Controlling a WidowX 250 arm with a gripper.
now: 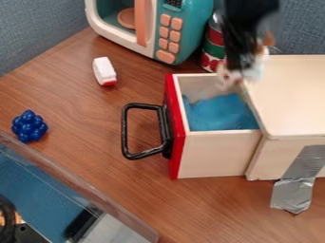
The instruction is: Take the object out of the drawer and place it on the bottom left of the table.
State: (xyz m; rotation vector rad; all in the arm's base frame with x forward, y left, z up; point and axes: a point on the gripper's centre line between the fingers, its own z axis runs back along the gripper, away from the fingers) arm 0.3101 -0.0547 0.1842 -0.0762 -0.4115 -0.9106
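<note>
Clear-sided bin (105, 201), blue object (222, 114) in drawer (213, 154)

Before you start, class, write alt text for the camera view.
A robot gripper hangs over an open drawer with something blue inside. Left of it, a small white object and a blue cluster lie on the table; a toy microwave stands behind.

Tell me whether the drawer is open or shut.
Open: the drawer juts out from its wooden box, and blue material shows inside it.
</note>
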